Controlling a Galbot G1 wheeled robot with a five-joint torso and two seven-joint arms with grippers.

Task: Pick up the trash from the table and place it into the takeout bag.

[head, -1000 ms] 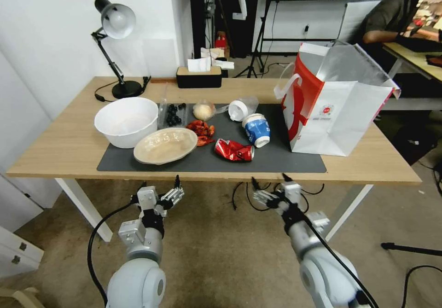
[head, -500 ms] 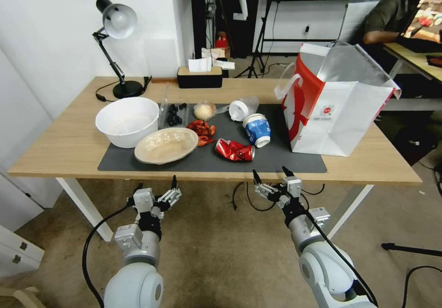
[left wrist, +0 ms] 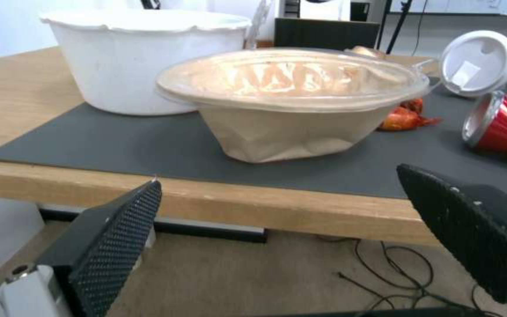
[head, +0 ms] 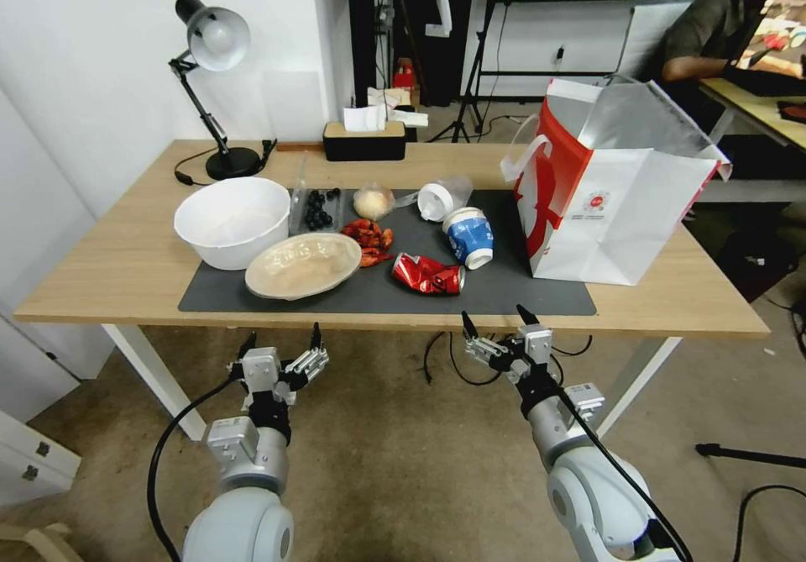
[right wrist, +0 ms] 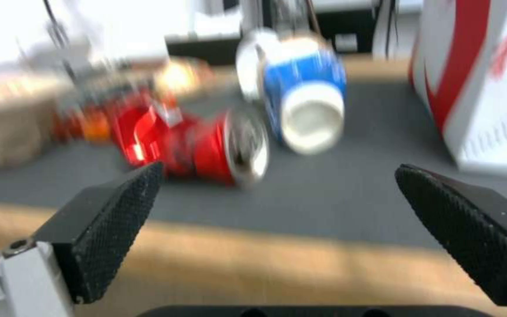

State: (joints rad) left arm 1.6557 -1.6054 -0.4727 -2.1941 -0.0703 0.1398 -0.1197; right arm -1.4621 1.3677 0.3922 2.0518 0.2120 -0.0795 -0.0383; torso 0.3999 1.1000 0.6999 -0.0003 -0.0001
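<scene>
On the table (head: 117, 272) a dark mat holds the trash: a crushed red can (head: 426, 274) (right wrist: 198, 147), a blue-and-white paper cup (head: 468, 237) (right wrist: 306, 88), a clear white-lidded cup (head: 441, 197) (left wrist: 480, 62), a shallow beige bowl (head: 302, 265) (left wrist: 288, 105) and a wrapped yellowish lump (head: 372, 202). The takeout bag (head: 617, 201) (right wrist: 488, 79) stands open at the right end. My left gripper (head: 281, 344) (left wrist: 288, 229) is open below the table's front edge, facing the beige bowl. My right gripper (head: 495, 324) (right wrist: 283, 220) is open just before the edge, facing the can.
A large deep white bowl (head: 232, 220) sits left of the beige bowl. Red food scraps (head: 367, 238) and a clear tray of dark berries (head: 316, 207) lie mid-mat. A desk lamp (head: 211, 83) and tissue box (head: 363, 138) stand at the back edge.
Both arms have shifted a little below the front edge; the right gripper has turned and risen toward the can. Nothing on the table has moved.
</scene>
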